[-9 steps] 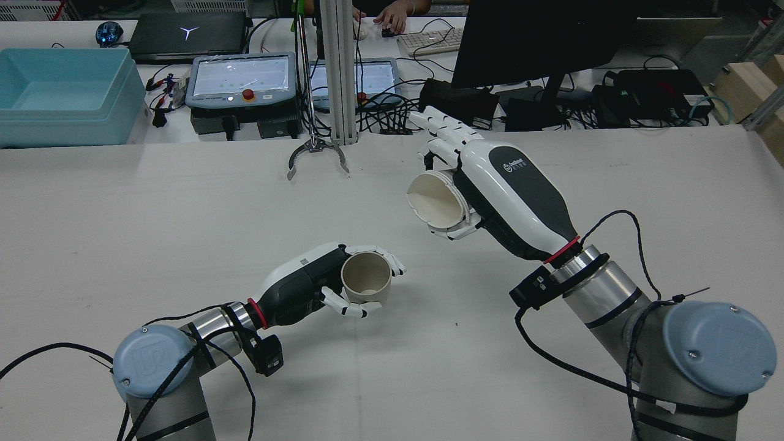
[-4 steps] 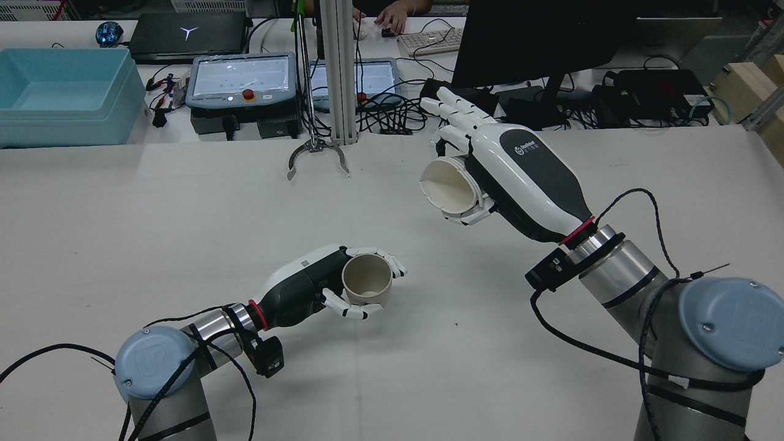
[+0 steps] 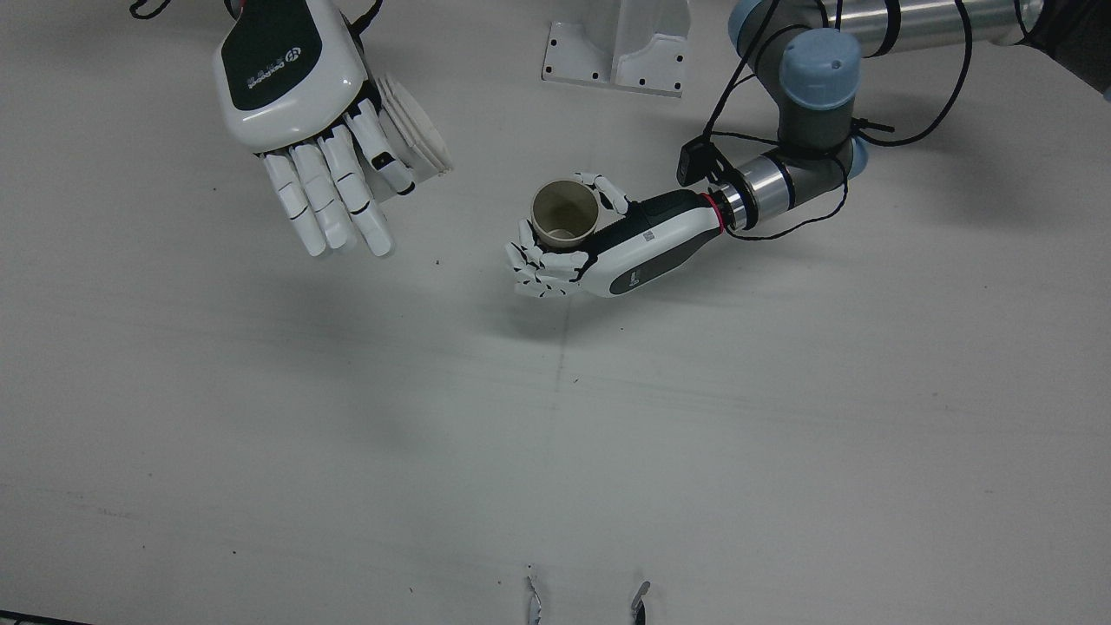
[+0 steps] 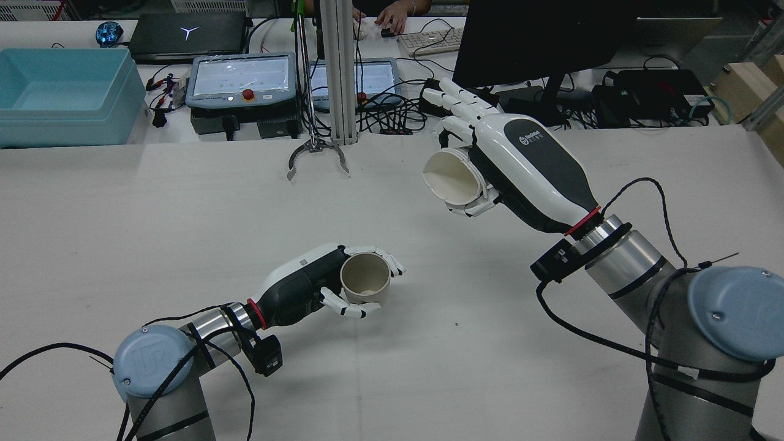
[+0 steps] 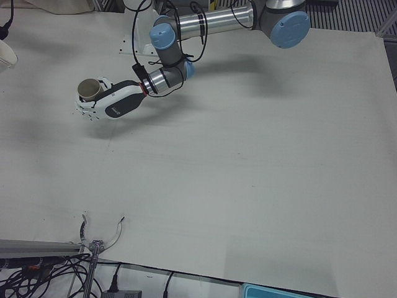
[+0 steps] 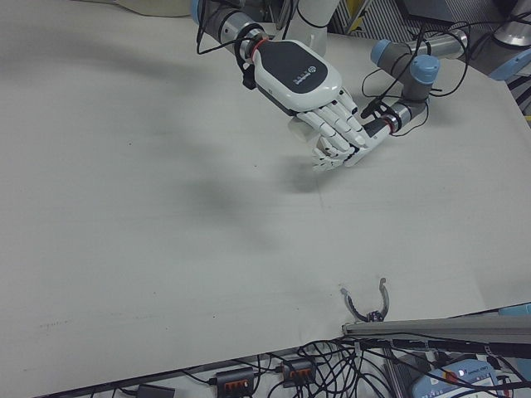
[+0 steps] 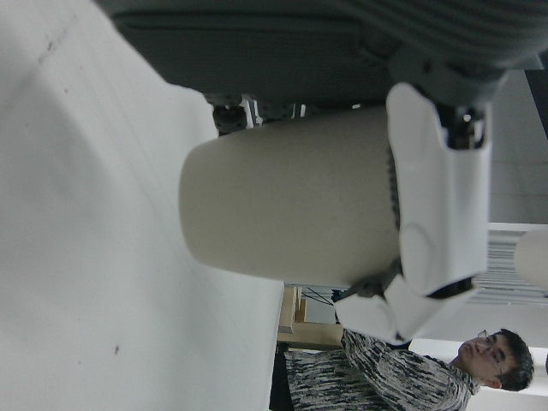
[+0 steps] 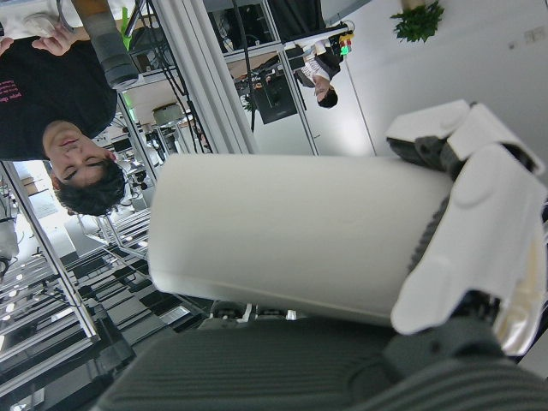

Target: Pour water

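Two arms share one broad white table point(image 4: 184, 214), and we work down from there. Our right arm is raised, and its right hand point(image 4: 508, 165) carries a white cup point(image 4: 452, 178) pinned against the palm by the thumb while the other fingers point(image 4: 456, 98) stretch out straight and free. That white cup lies tipped nearly on its side, long axis close to level, its mouth facing roughly 8 o'clock in the rear view.

Our left hand point(image 4: 318, 285) sits low near the table with its fingers curled round a tan cup point(image 4: 365, 278), which stands upright with its mouth open to the ceiling. Its base is held clear of the table. Something pale lies at the bottom inside; we cannot tell whether it is water.

Everything now turns on one relation. In the rear view the tan cup lies at about 7 o'clock from the white cup's mouth, lower and well apart. In the front view point(image 3: 564, 213) it sits at about 4 o'clock from the right hand point(image 3: 299, 95). So the tipped mouth points loosely toward the tan cup but is not above it. We judge the right hand is drawing away from the tan cup, which the left hand still holds.

We see no stream leaving the white cup.
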Available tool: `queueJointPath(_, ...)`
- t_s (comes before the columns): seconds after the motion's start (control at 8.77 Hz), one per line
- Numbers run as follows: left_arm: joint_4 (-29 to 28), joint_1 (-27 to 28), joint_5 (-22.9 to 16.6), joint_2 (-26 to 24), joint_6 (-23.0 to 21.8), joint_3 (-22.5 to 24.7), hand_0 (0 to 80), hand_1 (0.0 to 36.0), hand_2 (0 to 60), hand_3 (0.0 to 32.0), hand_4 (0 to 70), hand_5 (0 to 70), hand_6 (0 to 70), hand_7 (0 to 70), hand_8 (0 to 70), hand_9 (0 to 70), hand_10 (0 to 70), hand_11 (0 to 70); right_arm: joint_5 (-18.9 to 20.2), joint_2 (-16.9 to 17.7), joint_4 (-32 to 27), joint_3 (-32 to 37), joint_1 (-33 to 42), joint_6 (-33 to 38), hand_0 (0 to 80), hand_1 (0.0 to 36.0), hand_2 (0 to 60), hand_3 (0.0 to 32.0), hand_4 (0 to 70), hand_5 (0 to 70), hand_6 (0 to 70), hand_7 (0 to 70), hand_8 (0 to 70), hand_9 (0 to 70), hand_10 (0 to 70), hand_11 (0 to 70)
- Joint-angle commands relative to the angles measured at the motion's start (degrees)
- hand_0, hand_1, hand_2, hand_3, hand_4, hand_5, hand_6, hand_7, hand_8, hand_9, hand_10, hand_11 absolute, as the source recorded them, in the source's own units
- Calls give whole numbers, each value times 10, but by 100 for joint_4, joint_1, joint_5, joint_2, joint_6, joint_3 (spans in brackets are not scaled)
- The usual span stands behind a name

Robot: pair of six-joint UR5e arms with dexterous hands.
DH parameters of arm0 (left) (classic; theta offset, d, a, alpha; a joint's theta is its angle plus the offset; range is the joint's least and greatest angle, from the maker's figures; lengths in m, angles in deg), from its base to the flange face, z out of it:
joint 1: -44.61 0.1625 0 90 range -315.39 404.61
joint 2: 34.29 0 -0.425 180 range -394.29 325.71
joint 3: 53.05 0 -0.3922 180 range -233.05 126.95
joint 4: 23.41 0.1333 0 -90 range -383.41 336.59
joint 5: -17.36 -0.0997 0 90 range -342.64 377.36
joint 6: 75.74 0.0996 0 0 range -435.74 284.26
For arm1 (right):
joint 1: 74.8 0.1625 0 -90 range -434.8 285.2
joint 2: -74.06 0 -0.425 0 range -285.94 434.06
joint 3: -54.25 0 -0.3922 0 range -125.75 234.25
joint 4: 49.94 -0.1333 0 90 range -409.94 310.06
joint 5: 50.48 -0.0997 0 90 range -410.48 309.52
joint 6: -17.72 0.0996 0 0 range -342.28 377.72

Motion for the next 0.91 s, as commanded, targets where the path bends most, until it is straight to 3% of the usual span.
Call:
queueJointPath(0.0,-337,-602,9,886,-347,15,520,360,600,0,465,700,233,338,178,265,96,163,-445,153,-12,-48,267,1204,411,215,600,0,173,700,81,98,37,71,72,115)
queueJointPath(0.11,-470,-1049,9,1317,-400,15,520,360,600,0,457,700,228,333,176,263,95,163,-506,267,-21,-48,381,1547,413,218,600,0,172,700,78,97,36,70,77,122)
queueJointPath(0.46,-1058,-2043,0,2469,-655,-55,518,360,600,0,455,700,229,334,178,266,97,165,-1532,890,-30,31,435,3223,424,205,592,0,179,700,75,104,36,73,72,114)
queueJointPath(0.57,-1443,-2394,9,2916,-664,-194,517,360,600,0,455,700,229,333,178,266,97,165,-1639,1049,-21,31,592,3551,423,200,566,0,173,700,72,100,38,75,75,120)
queueJointPath(0.8,-2050,-2958,35,3280,-665,-799,517,360,600,0,448,700,227,332,180,269,100,168,-1632,1418,-12,31,734,4018,438,185,474,0,167,700,68,99,36,75,74,119)
